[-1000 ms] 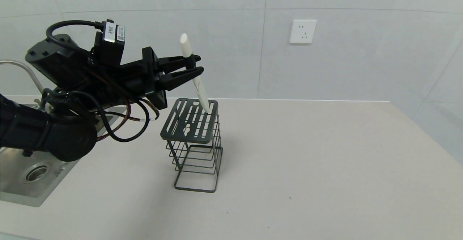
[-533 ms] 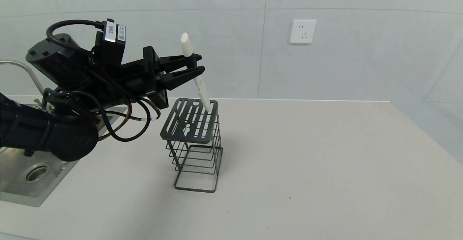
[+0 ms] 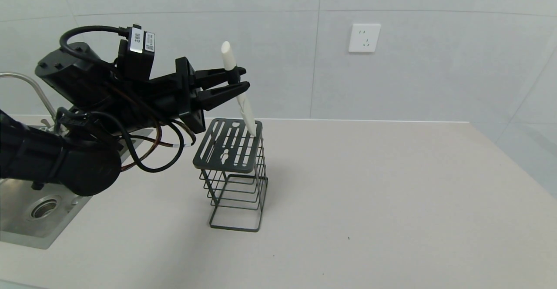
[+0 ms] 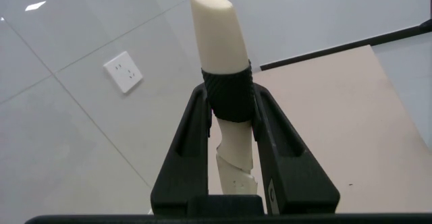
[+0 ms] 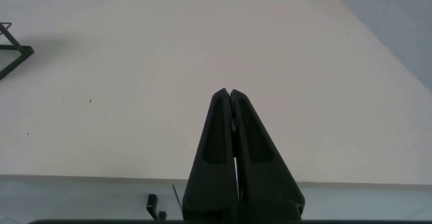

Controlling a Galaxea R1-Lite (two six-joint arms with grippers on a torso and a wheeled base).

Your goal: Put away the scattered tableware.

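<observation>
Mid-insertion, by the look of it. Holding a white utensil (image 3: 243,106) in the left tool (image 3: 241,79), centre-left of the head frame, pinched tight a short way below the rounded top end. Gripped by the textured black band around it, as the left wrist shows. Hanging on a steep slant, lower tip right at the far right corner of the rack (image 3: 204,149). Either touching the slotted top plate or just entering a slot; cannot tell which.

Probably calls next for tipping the shaft nearer upright, lining the tip up with a slot, then lowering and letting go. Could catch on the plate's edge and nudge that light rack if pushed down at a slant.

Now the look of things. Smooth, matte, ivory-white, maybe plastic or ceramic, with a blunt slanted top and a narrower stepped part below the grip. Under it, dark metal: a flat plate cut with long slots and one keyhole opening, set on thin open wire loops, standing mid-frame on the pale matte counter (image 3: 391,193). Brushed steel sink (image 3: 26,219) at lower left.

Over to the right tool (image 5: 229,96): pressed fully together, carrying nothing, above the counter.
</observation>
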